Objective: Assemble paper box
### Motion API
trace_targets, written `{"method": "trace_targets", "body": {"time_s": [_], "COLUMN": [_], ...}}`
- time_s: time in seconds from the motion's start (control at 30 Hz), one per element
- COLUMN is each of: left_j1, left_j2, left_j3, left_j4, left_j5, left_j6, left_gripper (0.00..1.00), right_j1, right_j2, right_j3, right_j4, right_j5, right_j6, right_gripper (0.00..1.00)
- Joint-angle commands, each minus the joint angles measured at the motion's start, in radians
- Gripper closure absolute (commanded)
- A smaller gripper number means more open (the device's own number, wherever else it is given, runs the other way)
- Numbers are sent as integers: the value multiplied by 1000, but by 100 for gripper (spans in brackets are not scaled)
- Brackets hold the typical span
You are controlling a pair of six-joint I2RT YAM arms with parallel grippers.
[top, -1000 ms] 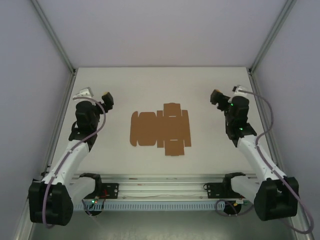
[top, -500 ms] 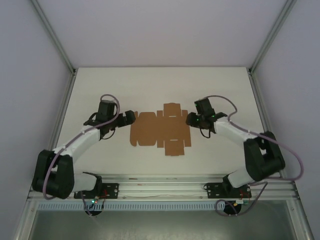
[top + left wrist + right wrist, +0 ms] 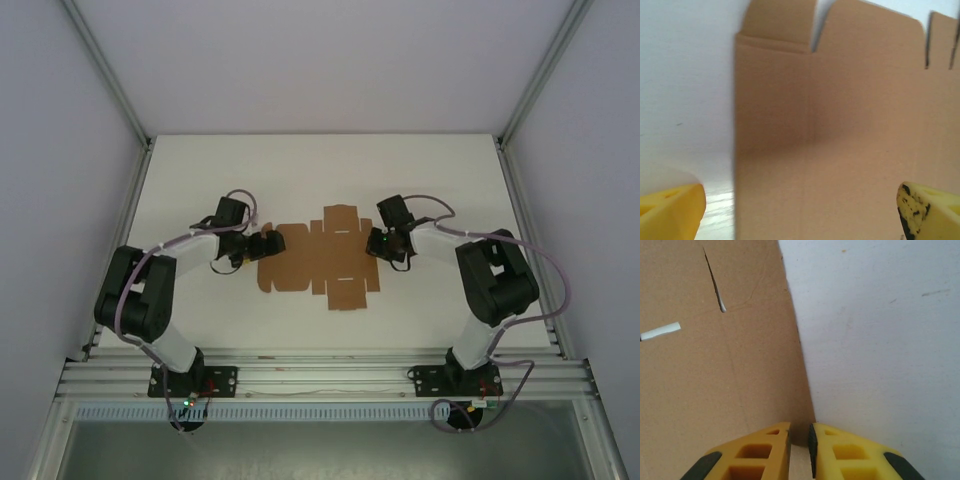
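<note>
The paper box (image 3: 320,262) is a flat brown die-cut sheet with flaps and creases, lying on the white table (image 3: 320,170). My left gripper (image 3: 262,245) hovers low over the sheet's left end. In the left wrist view it (image 3: 800,212) is open wide, and its yellow fingertips (image 3: 670,212) straddle the cardboard (image 3: 840,100) and its left edge. My right gripper (image 3: 378,243) is at the sheet's right edge. In the right wrist view it (image 3: 800,437) is shut to a thin slit right at the edge of the cardboard (image 3: 715,380). Whether it pinches the edge is unclear.
Bare white table (image 3: 880,340) surrounds the sheet on all sides. Grey walls with metal posts (image 3: 110,90) enclose the table. The arm bases and rail (image 3: 320,375) sit along the near edge.
Both arms swung inward from the table's sides and reached down to the sheet's left and right ends. The right gripper went from open to nearly closed. The left stayed open.
</note>
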Motion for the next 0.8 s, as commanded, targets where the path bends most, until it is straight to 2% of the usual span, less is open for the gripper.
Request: {"method": "trace_targets", "body": {"time_s": [0.0, 0.2, 0.33, 0.53, 0.77], "left_j1": [-21, -22, -21, -21, -24], "left_j2": [51, 38, -22, -150, -234], "left_j3": [11, -9, -25, -71, -57], "left_j4": [37, 160, 218, 284, 206], "left_j5": [121, 285, 340, 338, 208], "left_j6": [22, -21, -46, -85, -52], "left_gripper": [6, 11, 13, 23, 35], "right_j1": [2, 6, 11, 10, 10], "right_j2": [52, 61, 63, 59, 59], "right_j3": [-42, -48, -47, -46, -47], "right_j4": [-39, -39, -49, -65, -58], "right_j5": [31, 17, 34, 69, 68], "right_j6": [31, 27, 23, 16, 12], "right_gripper": [81, 83, 83, 83, 83]}}
